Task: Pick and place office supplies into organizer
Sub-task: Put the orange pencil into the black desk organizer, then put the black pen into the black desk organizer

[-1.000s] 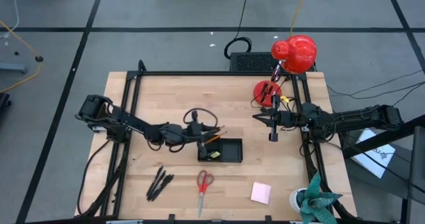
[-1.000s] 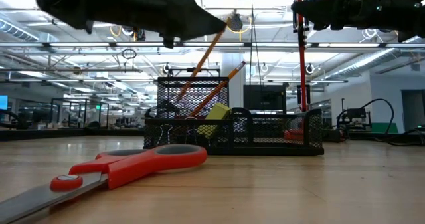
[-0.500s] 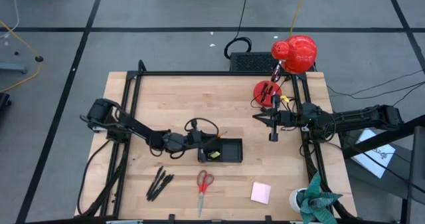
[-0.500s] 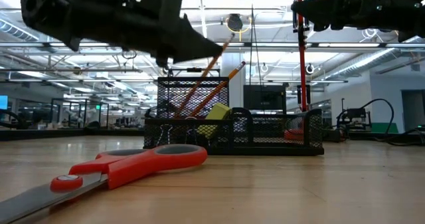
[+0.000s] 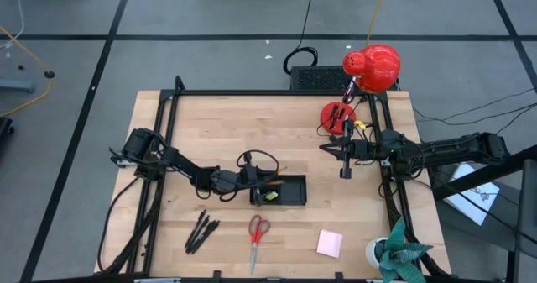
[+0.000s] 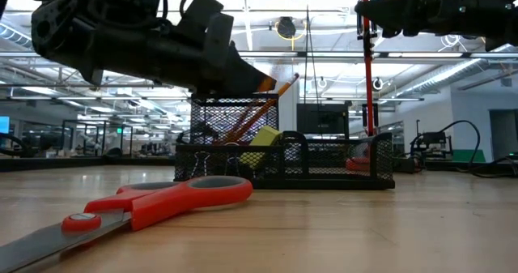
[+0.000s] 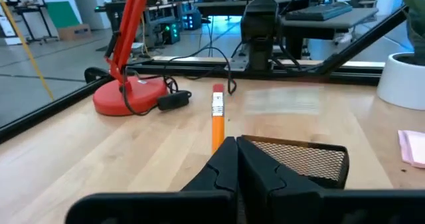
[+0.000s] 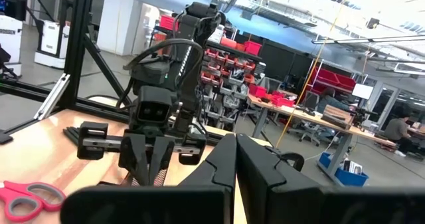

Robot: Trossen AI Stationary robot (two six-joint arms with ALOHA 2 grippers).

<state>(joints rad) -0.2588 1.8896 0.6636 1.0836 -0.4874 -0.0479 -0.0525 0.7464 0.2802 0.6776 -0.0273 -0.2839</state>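
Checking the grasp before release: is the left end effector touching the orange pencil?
Touching: left wrist view shows the left end effector shut on the orange pencil.

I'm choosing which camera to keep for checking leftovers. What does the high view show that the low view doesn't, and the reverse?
Only the high view shows the black pens, the pink sticky pad and the lamp's red head. Only the low view shows the pencils leaning in the organizer's tall mesh cup, and the room behind. Both show the scissors, the organizer and the left tool over its cup end.
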